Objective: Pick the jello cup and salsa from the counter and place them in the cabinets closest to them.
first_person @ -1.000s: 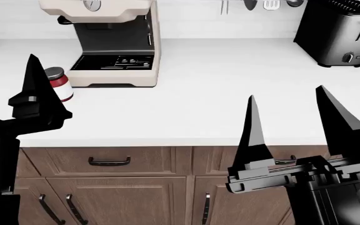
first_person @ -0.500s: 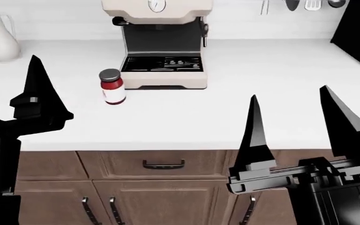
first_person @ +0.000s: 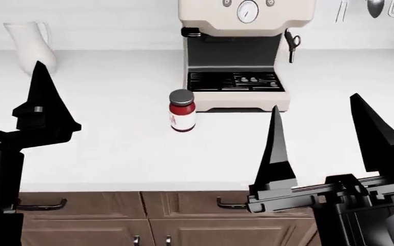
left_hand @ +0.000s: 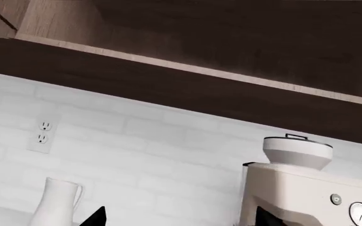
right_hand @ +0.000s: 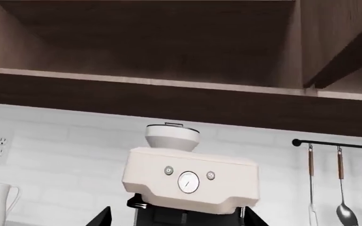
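White brick wall (right_hand: pixel 55 141) with outlet (left_hand: pixel 43 133), dark wood cabinets (right_hand: pixel 168 42) above, utensil rail (right_hand: pixel 338 143), brown drawers (first_person: pixel 183 205) below.

Salsa (first_person: pixel 182 111) on counter (first_person: pixel 115 148), left of coffee machine (first_person: pixel 241 54)

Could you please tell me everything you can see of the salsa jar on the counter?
The salsa is a small glass jar of red sauce with a grey metal lid and a white label around its lower body. It stands upright and closed on the white counter, just beside the front left corner of the coffee machine, apparently not touching it. Neither gripper touches it.
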You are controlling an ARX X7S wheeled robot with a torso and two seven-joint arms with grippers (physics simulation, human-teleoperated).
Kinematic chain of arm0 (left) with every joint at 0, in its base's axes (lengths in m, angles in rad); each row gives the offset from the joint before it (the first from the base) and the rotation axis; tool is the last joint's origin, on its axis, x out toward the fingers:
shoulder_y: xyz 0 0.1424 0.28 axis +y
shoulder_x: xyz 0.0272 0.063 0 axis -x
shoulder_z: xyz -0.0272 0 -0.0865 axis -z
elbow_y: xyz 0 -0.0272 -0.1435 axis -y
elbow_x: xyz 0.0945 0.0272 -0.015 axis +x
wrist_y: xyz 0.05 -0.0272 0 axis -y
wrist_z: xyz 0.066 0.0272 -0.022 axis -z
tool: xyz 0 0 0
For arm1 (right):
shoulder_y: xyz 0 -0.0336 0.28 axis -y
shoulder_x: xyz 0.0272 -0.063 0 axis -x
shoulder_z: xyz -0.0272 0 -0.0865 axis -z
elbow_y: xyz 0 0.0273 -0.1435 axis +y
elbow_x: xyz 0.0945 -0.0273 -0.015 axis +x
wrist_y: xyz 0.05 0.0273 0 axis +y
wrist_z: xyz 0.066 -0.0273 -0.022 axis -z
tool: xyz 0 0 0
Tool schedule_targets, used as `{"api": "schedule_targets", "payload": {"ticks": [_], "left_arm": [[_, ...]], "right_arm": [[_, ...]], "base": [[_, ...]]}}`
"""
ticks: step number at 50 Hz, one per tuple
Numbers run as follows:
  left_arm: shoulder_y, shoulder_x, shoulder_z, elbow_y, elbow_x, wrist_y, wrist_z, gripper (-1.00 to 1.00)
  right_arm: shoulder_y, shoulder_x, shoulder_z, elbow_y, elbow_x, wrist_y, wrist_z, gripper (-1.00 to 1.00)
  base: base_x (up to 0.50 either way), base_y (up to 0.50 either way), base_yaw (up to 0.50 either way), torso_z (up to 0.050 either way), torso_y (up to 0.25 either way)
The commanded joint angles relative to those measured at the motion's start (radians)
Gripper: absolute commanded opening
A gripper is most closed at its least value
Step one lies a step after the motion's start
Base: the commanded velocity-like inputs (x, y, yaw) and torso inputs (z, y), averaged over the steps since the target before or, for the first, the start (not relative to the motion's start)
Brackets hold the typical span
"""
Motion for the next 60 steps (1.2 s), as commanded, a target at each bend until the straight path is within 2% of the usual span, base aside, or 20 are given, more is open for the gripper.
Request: {"api": "schedule_targets", "payload": {"ticks": [1,15,20,30,60], "left_arm": [[0.002,-0.004,0.007,-0.005,0.004,0.009,0.000,1.00],[0.002,-0.011,0.011,0.001,-0.003,0.008,-0.012,1.00],[0.004,-0.011,0.014,-0.003,0.000,0.013,-0.011,1.00],[0.006,-0.015,0.019,-0.004,-0.002,0.017,-0.014,1.00],[0.005,-0.023,0.047,-0.020,0.007,0.028,-0.017,1.00]], "right_arm": [[0.043,0.011,-0.056,-0.004,-0.017,0.008,0.027,1.00],[0.114,0.044,-0.157,0.001,-0.022,-0.054,0.072,1.00],[0.121,0.046,-0.143,0.038,0.079,-0.095,0.062,1.00],[0.173,-0.021,-0.140,0.183,0.355,-0.031,0.050,1.00],[0.222,-0.164,-0.226,0.393,0.497,0.093,-0.120,1.00]], "base": [[0.34,0.45,0.00,0.000,0.000],[0.37,0.40,0.00,0.000,0.000],[0.00,0.00,0.00,0.000,0.002],[0.00,0.00,0.00,0.000,0.000],[0.00,0.00,0.00,0.000,0.000]]}}
